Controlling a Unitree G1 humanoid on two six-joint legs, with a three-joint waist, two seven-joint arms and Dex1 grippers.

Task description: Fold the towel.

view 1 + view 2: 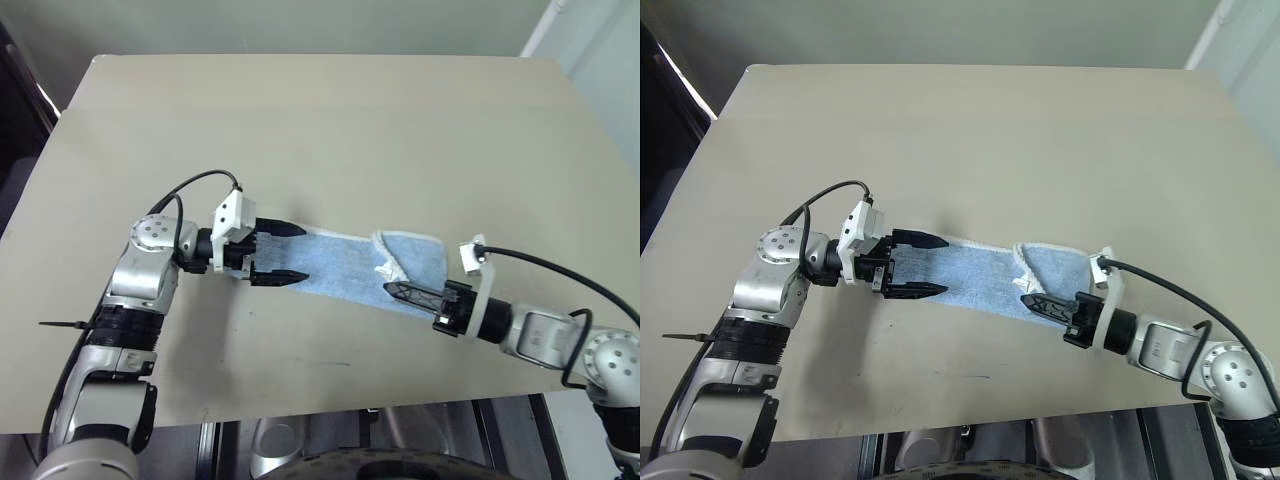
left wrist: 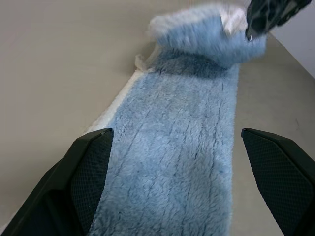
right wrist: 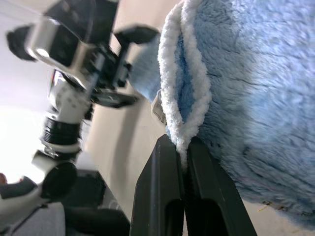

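Towel (image 1: pixel 345 268) lies as a long strip on the counter (image 1: pixel 330 130) between the two tools. Right tool (image 3: pixel 183 147) is pinched together on the towel's white hemmed edge, with that end lifted and folded over. Left tool (image 1: pixel 288 253) has its fingers wide apart, straddling the towel's other end and holding nothing.

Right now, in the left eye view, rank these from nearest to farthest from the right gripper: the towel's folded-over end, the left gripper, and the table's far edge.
1. Folded-over end of the towel: pinched in the right gripper, on the robot's right.
2. Left gripper: open at the towel's other end, to the left.
3. Table's far edge: at the back, well beyond both.
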